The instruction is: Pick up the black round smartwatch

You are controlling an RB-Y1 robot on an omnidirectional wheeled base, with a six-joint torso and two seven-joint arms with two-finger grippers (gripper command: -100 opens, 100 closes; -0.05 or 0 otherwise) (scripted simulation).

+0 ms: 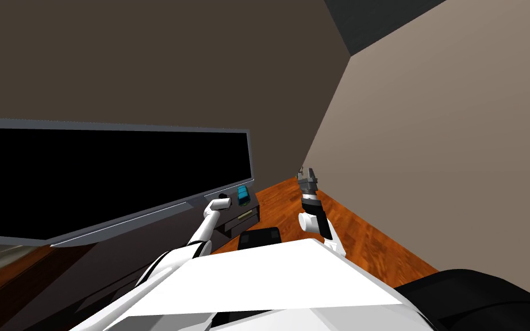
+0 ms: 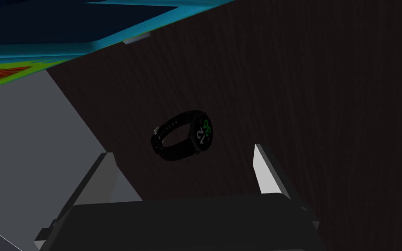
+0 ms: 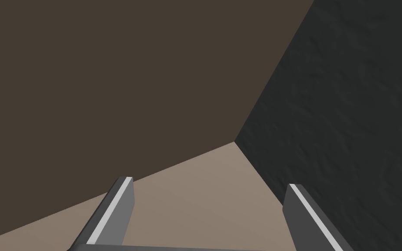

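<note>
My left gripper (image 2: 182,152) is spread wide, holding nothing. The black round smartwatch (image 2: 182,136) lies on its side on the dark wood-grain top (image 2: 304,87) at 12 o'clock, just off my fingertips and untouched. Its face has white and green digits: the white maybe "12", the green unreadable. A blue box (image 2: 65,39) at 11 o'clock is cut off. My right gripper (image 3: 211,182) is wide and raised.

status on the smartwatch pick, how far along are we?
Done: the left gripper is lined up over the black smartwatch, open, with the smartwatch just ahead of the gap between its fingers. In hand: the approach; nothing touches the smartwatch yet, and it lies on the dark surface. Left: lower, shut on it, lift. The right gripper is open and raised, holding nothing.
</note>
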